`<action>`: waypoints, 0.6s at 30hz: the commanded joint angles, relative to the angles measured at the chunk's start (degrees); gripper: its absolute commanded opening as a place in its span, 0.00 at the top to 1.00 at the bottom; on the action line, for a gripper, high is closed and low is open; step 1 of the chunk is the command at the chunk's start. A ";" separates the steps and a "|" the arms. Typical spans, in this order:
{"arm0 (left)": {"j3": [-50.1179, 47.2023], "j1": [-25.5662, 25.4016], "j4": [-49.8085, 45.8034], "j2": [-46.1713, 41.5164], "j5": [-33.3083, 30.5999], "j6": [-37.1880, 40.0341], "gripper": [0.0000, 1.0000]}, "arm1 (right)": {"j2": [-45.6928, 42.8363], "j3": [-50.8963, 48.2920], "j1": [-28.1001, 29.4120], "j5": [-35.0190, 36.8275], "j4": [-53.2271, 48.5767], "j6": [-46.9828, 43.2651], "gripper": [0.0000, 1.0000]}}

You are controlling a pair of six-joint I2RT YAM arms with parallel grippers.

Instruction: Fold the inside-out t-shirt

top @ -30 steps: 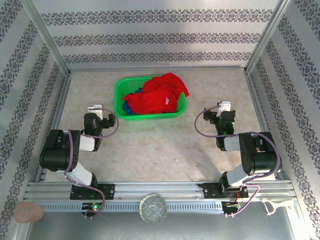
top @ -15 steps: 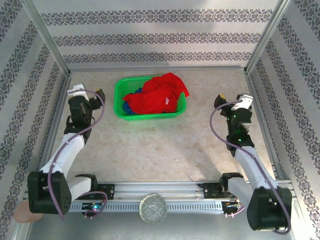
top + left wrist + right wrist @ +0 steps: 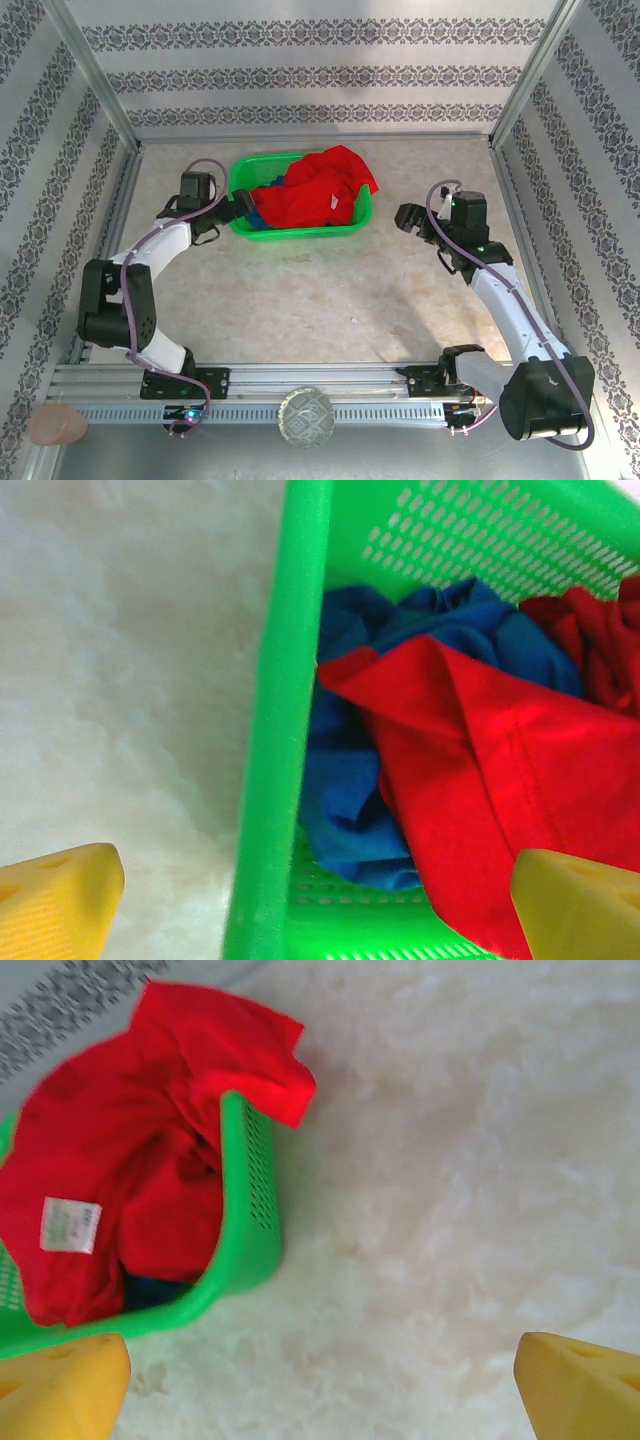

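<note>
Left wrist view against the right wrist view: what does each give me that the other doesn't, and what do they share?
Left wrist: the blue garment bunched under the red t-shirt, and the left gripper open astride the green basket rim. Right wrist: the white tag, a red flap draped over the rim, and the right gripper open above the table. Shared: the red t-shirt lying in the green basket.

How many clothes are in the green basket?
2. The red t-shirt lies on top, spilling over the green basket; a dark blue garment sits under it. More may hide underneath.
</note>
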 commanded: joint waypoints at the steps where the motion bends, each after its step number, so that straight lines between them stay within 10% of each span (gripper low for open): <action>1: 2.75 -1.91 2.97 3.63 4.13 -2.67 0.01 | 0.49 2.87 0.69 3.37 -8.52 -0.11 0.02; 11: 28.08 -13.31 5.67 27.81 10.47 -4.62 0.01 | -2.86 1.84 0.03 -2.47 -8.09 -1.55 0.02; 18: 51.24 -18.38 -7.04 38.47 8.11 -3.43 0.01 | 5.66 8.74 -1.86 14.28 -11.76 0.08 0.02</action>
